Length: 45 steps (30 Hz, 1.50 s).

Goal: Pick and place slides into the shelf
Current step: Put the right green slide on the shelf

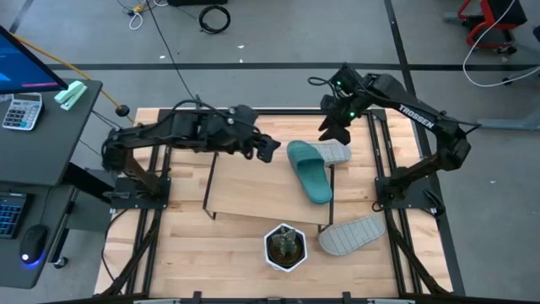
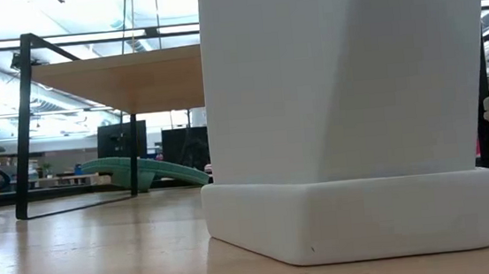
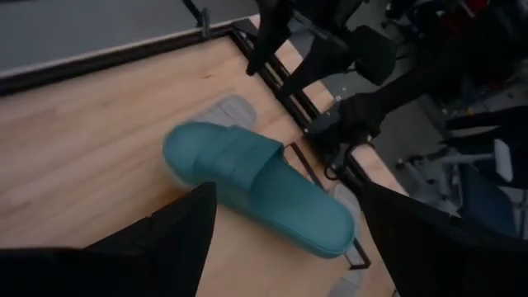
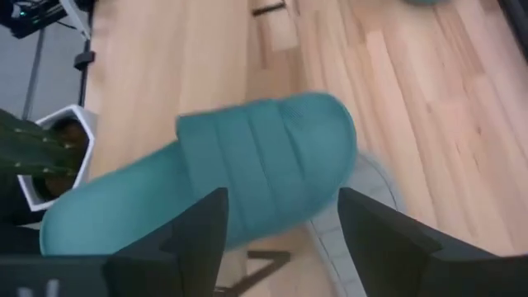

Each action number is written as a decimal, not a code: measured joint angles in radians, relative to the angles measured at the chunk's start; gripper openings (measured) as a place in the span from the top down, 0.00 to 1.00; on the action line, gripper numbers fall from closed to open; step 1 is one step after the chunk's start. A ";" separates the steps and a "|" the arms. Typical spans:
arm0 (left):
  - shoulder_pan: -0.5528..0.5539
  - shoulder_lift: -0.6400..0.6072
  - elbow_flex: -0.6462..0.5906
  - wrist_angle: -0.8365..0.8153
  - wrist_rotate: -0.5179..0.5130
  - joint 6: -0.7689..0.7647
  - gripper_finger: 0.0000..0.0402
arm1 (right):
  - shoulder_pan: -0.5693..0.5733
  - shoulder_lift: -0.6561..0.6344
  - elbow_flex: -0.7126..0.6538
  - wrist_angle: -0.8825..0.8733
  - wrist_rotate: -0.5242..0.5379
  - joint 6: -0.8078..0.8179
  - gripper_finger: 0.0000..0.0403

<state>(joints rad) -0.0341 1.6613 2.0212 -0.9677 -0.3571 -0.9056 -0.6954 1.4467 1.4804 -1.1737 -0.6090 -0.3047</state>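
A teal slide [image 1: 310, 171] lies slantwise at the right end of the shelf [image 1: 253, 198]. Its far end overlaps a grey slide [image 1: 335, 154]. A second grey slide [image 1: 353, 234] lies on the table at the near right. In the low view another teal slide [image 2: 141, 173] lies on the table under the shelf board [image 2: 115, 77]. My left gripper [image 1: 268, 148] is open just left of the teal slide [image 3: 256, 186], its fingers [image 3: 177, 231] apart. My right gripper [image 1: 333, 131] is partly open over the slide's far end [image 4: 264, 165], touching nothing.
A white pot with a green plant [image 1: 285, 247] stands on the table in front of the shelf. It fills most of the low view [image 2: 349, 110]. A desk with a calculator and keyboard [image 1: 34, 127] stands off the table's left side.
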 joint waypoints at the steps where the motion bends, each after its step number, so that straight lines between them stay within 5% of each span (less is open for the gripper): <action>1: -0.005 -0.007 0.000 0.003 -0.011 0.006 0.23 | -0.006 0.000 -0.003 -0.015 -0.001 0.002 0.42; 10: -0.009 -0.021 0.000 -0.010 -0.051 0.012 0.23 | -0.015 0.001 -0.051 0.034 -0.004 -0.003 0.44; 17: -0.010 -0.021 0.000 -0.009 -0.051 0.012 0.23 | -0.088 0.003 -0.181 0.213 -0.020 0.169 0.44; 31: -0.010 -0.020 0.000 0.015 -0.051 0.011 0.23 | -0.175 0.003 -0.479 0.538 -0.233 0.506 0.31; 36: -0.010 -0.020 0.000 0.020 -0.050 0.009 0.23 | -0.176 0.003 -0.537 0.714 -0.284 0.643 0.25; 45: -0.009 -0.020 0.000 0.028 -0.050 0.002 0.23 | -0.170 0.008 -0.556 0.771 -0.287 0.672 0.25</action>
<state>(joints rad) -0.0434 1.6417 2.0209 -0.9396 -0.4068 -0.9040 -0.8658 1.4545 0.9245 -0.4030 -0.8962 0.3668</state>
